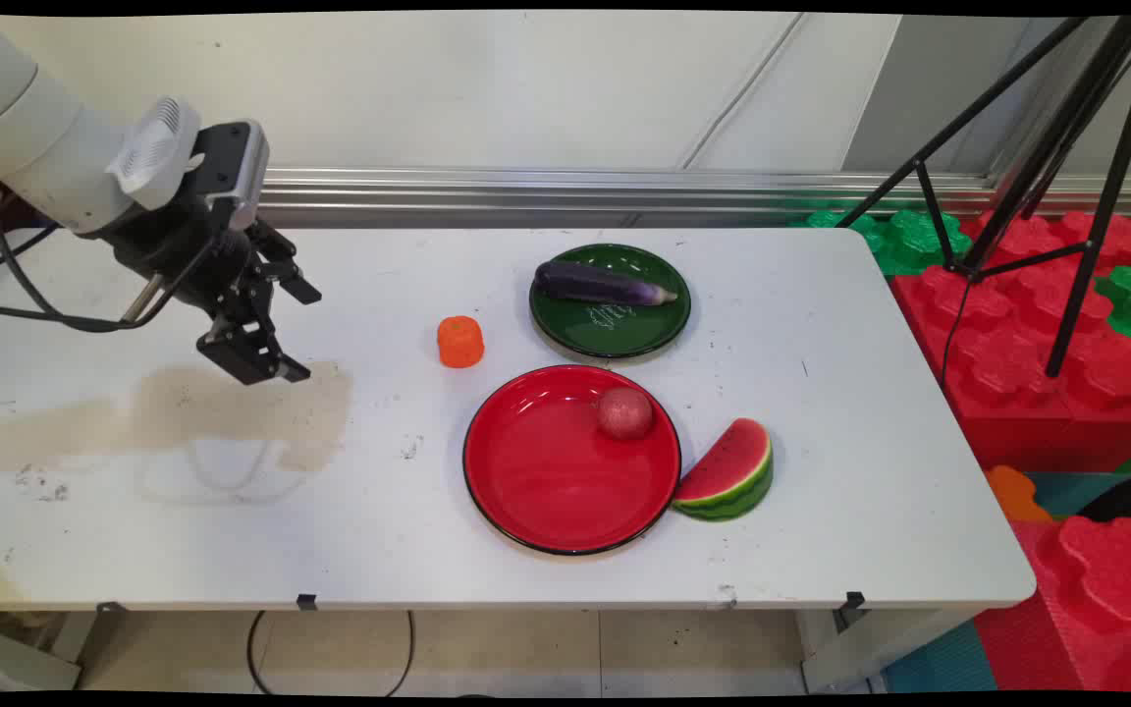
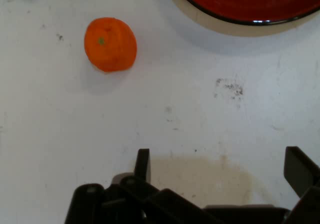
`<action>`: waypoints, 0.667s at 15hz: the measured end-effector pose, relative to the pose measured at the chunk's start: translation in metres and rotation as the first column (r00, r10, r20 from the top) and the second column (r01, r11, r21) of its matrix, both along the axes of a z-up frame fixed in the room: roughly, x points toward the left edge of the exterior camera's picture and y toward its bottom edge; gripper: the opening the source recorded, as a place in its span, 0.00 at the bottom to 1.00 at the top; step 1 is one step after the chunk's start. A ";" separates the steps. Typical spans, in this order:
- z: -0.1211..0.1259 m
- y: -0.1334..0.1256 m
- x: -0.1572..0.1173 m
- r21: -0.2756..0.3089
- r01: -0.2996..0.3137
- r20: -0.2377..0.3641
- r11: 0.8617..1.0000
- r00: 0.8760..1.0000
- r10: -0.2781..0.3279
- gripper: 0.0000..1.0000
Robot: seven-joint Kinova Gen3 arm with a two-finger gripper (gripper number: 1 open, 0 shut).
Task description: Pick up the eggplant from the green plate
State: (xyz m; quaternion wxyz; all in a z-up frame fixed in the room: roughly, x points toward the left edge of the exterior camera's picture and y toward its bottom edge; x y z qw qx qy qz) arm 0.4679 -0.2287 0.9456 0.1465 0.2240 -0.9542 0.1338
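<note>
My gripper (image 1: 305, 334) hangs open and empty over the left part of the white table (image 1: 880, 471), above its own brownish shadow (image 1: 242, 412). In the hand view both black fingers of the gripper (image 2: 220, 164) stand wide apart over that shadow (image 2: 210, 176). The nearest thing is a small orange fruit (image 1: 459, 342), to the gripper's right and apart from it; the fruit (image 2: 110, 44) sits at the upper left in the hand view. Further right lies a red plate (image 1: 546, 471) with a reddish round fruit (image 1: 624, 412) on it. The plate's rim (image 2: 250, 19) shows at the top of the hand view.
A green plate (image 1: 615, 334) holding a purple eggplant (image 1: 600, 284) stands behind the red plate. A watermelon slice (image 1: 730, 471) leans beside the red plate's right rim. A black tripod (image 1: 1066, 196) and red and green foam blocks (image 1: 1017, 334) stand off the table's right end.
</note>
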 end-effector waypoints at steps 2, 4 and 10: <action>0.002 -0.002 -0.001 -0.010 -0.007 -0.001 1.000 1.000 0.007 1.00; 0.006 -0.006 -0.004 -0.020 -0.018 -0.002 1.000 1.000 0.017 1.00; 0.020 -0.030 -0.024 -0.059 -0.045 -0.010 0.997 0.999 0.045 1.00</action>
